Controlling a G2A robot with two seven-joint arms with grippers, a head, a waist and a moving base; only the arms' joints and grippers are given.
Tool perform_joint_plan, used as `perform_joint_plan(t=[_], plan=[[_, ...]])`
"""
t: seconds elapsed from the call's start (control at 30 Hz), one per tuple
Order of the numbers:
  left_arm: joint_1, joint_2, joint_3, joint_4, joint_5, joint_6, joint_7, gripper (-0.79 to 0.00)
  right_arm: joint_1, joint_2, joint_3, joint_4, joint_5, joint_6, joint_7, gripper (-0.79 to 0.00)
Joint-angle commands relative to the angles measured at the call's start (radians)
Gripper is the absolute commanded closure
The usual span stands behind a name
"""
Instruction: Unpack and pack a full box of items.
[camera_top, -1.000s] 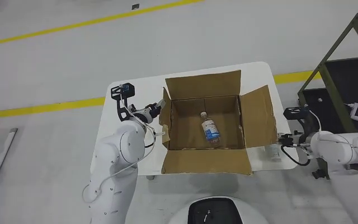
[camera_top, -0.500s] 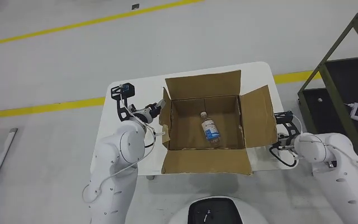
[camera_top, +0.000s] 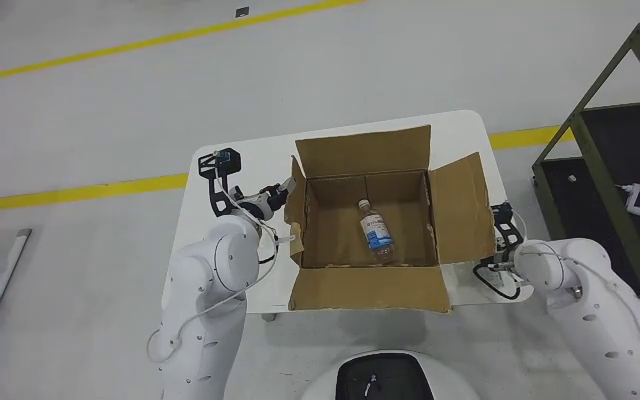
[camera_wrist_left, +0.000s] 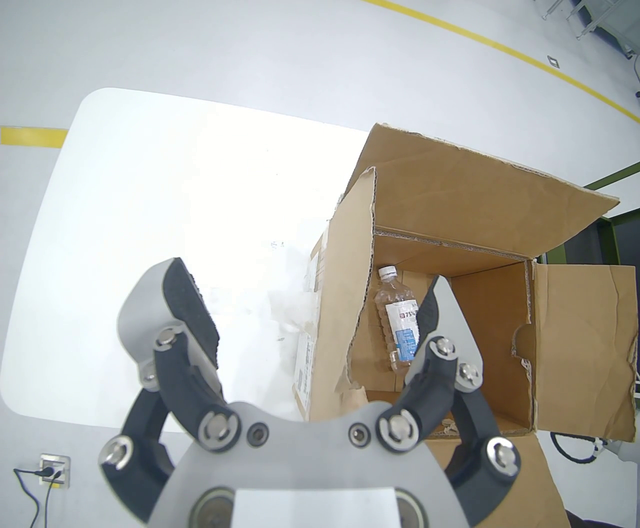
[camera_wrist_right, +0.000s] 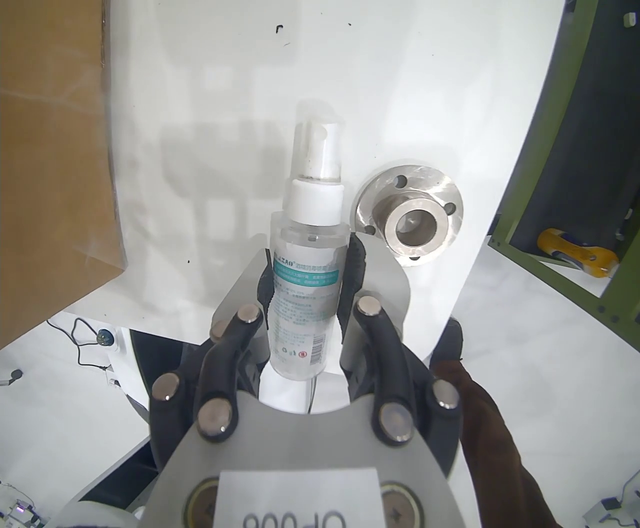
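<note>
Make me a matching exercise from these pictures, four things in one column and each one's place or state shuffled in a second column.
1. clear plastic bottle with a blue label
2. clear spray bottle with a white pump
3. round silver metal flange
4. left gripper

A. jaws open, empty
B. lying in the brown cardboard box
C. resting on the white table
D. held by the right gripper

Pairs: 1-B, 2-D, 3-C, 4-A

I see right gripper (camera_top: 500, 232) shifted left and slightly down in top view, nearer box (camera_top: 462, 205), now around spray bottle.
</note>
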Motion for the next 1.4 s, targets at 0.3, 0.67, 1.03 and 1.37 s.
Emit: perform_joint_plan(t=[0.3,0.67,1.03,1.37], plan=[[0.0,0.0,0.0,0.0,0.0,0.0,0.0,-0.785,0.014,0.001,-0.018,0.025,0.001,-0.007,0.001,0.0],[0.0,0.0,0.0,0.0,0.0,0.0,0.0,-0.785,-0.023,0.016,0.247,-0.053,0.387,-0.047,-0.05,0.0],[0.0,0.0,0.0,0.0,0.0,0.0,0.0,-0.785,-0.124,0.025,0.618,-0.156,1.105,-0.262,-0.15,0.0],[0.0,0.0,0.0,0.0,0.0,0.0,0.0,-0.785,-0.02,0.044,0.392,-0.283,1.122,-0.234,-0.02,0.0]])
